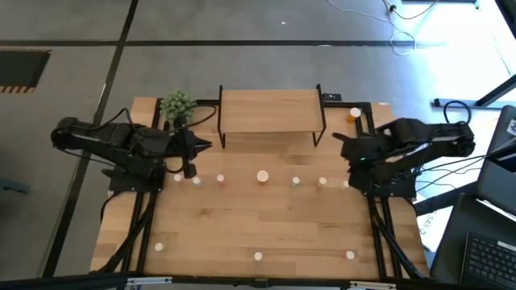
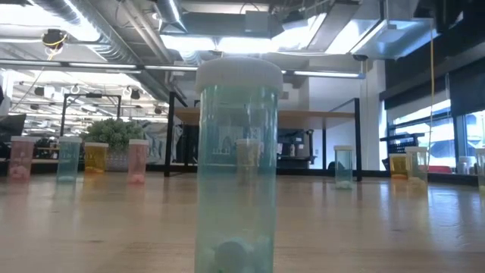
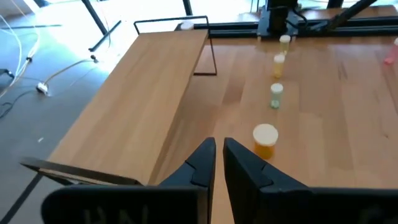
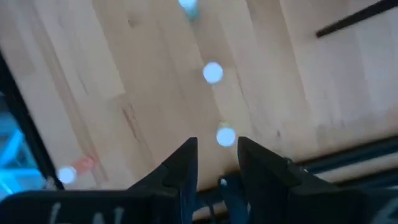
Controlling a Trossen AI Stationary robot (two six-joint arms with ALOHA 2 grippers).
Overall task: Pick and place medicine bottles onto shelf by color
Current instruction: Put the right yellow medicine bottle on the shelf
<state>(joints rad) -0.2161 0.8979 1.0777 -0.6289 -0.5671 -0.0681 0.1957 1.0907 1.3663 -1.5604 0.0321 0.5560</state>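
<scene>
Nearest: pale-green bottle (image 2: 236, 163) at table's front edge | shelf (image 1: 268, 110) bare, bottles in a mid-table row | left gripper (image 3: 217, 163) pressed together, empty | right gripper (image 4: 215, 163) parted, empty, over a bottle (image 4: 226, 137) | risk: off-centre descent topples it

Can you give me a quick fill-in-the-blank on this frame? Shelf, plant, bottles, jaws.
1. The top of the shelf holds ____ bottles.
2. The potted plant stands beside the shelf's ____ end in the high view.
3. The big orange bottle has a ____ cap.
4. The left gripper has its jaws nearly ____.

Missing words: no; left; white; shut
</scene>
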